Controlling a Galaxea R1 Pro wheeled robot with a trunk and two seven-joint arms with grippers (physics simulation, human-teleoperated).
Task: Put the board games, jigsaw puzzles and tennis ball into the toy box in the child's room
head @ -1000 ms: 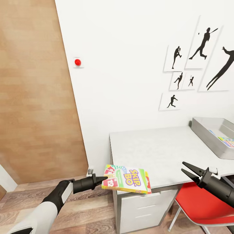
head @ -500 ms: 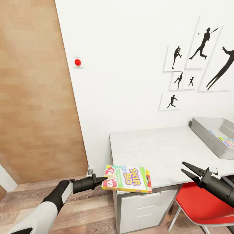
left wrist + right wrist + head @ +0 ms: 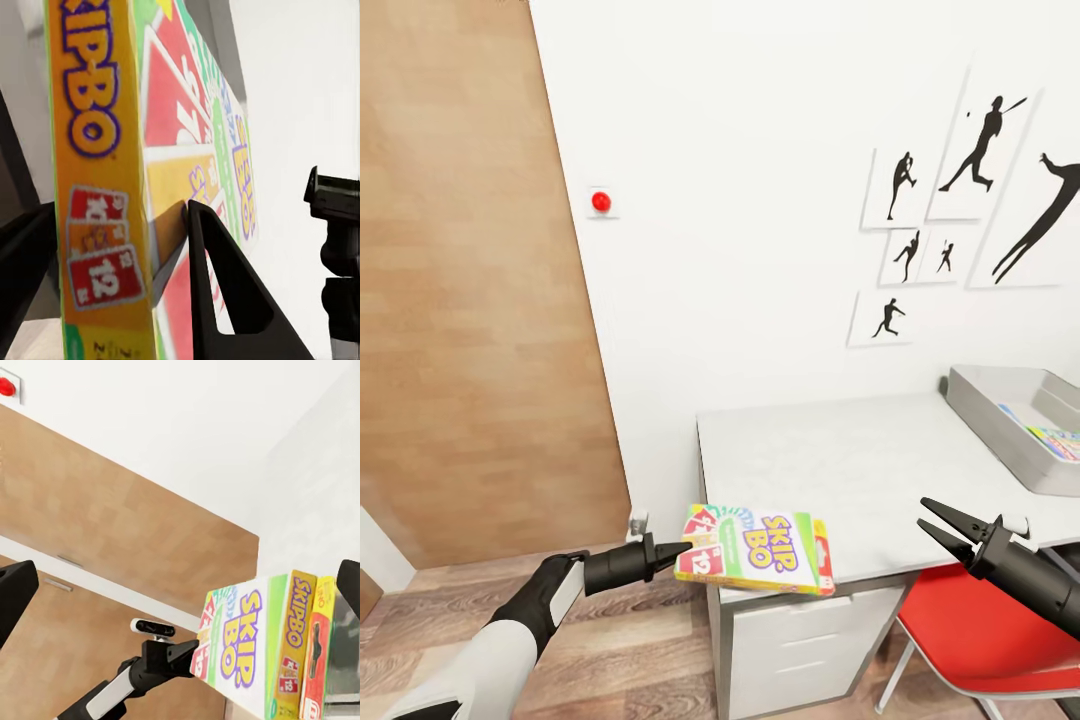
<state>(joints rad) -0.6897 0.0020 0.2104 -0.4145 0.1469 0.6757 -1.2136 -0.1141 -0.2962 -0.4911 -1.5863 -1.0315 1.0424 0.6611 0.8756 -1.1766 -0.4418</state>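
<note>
One board game in hand: the yellow-green-orange board game point(image 3: 758, 551), printed "SKIP BO", is held flat at the near left corner of the table point(image 3: 840, 470), partly over the tabletop's front edge and partly out past it above the floor.
Left gripper point(image 3: 678, 548): closed on the box's short left edge; in the left wrist view one black finger point(image 3: 217, 285) lies against the printed face of the board game point(image 3: 150, 187) and the other sits behind the orange side panel, so the box is pinched between them.
Left arm: reaches in low from the left of the head view, black forearm level, white upper segment below.
Right gripper point(image 3: 943, 528): jaws spread apart and holding nothing, poised just off the table's front edge, above the red chair point(image 3: 985, 630); well apart from the board game.
Right wrist view: looks back along the table toward the board game point(image 3: 262, 645), with the left gripper point(image 3: 196, 649) at its far edge.
Toy box point(image 3: 1000, 415): light grey bin at the far right of the table, against the wall; colourful flat items lie inside, too cut off by the frame edge to tell which.
Table: white top, white drawers under the near corner.
Wall: white, with black athlete silhouettes point(image 3: 960, 200) above the table and a red button point(image 3: 600, 202) near the wooden door point(image 3: 470, 300).
</note>
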